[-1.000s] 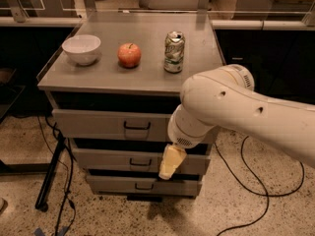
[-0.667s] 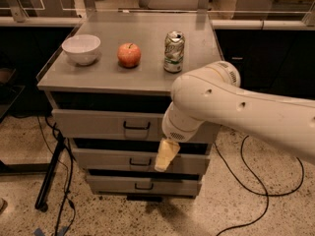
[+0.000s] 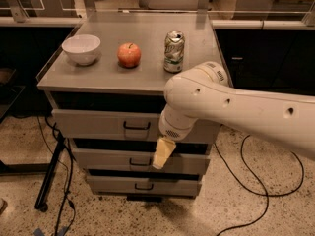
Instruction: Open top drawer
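Tall-fronted grey metal top drawer [image 3: 93, 124] just under the grey tabletop [image 3: 147, 77], white robot arm [image 3: 236, 107] reaching in from the right, tan pincer [image 3: 164, 152] just below-right of the drawer's dark handle [image 3: 136, 126], opening cannot be told, white bowl [image 3: 81, 48], red apple [image 3: 129, 54], green can [image 3: 173, 52] on top.

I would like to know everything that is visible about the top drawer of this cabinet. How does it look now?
The top drawer is the highest of three grey drawers, apparently metal, just under the cabinet top. Its wide flat front carries a small dark handle at the centre. It looks shut: no inside shows, only a dark gap above the front. The arm covers its right end. The gripper hangs below and right of the handle, not on it.
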